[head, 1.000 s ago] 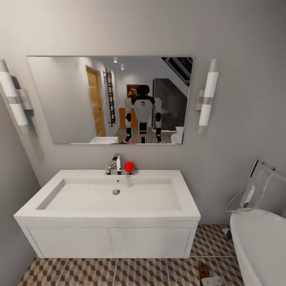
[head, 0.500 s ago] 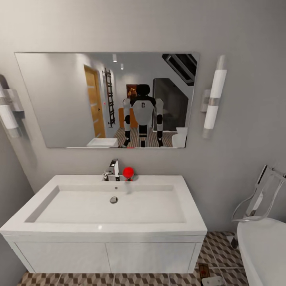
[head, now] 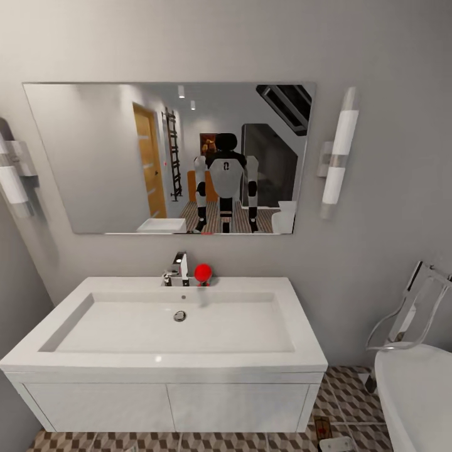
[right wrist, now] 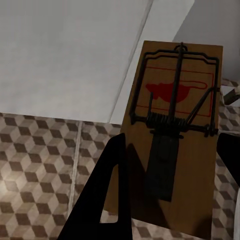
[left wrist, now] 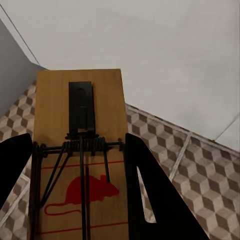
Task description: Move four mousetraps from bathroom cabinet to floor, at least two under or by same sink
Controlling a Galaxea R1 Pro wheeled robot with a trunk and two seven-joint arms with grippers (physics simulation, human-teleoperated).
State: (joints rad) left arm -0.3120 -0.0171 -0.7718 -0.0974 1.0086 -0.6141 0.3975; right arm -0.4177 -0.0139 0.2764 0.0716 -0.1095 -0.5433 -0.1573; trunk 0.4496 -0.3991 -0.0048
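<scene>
Mousetraps in sight: 2. 1 mousetrap (left wrist: 80, 160) sits between the left gripper's fingers and 1 mousetrap (right wrist: 175, 135) between the right gripper's fingers. Wall lamps: 2. Mirror (head: 94, 157): 1.

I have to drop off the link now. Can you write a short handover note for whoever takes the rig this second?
Left gripper: shut on a mousetrap, held above the bathroom floor.
Right gripper: shut on a second mousetrap, also over the tiles.
The robot faces the bathroom sink at close range; the bathtub is at its right.
Done: no mousetrap is seen on the floor yet.
Left: set both held traps on the tiles under or beside this sink. The other two traps' whereabouts cannot be told from here.
</scene>
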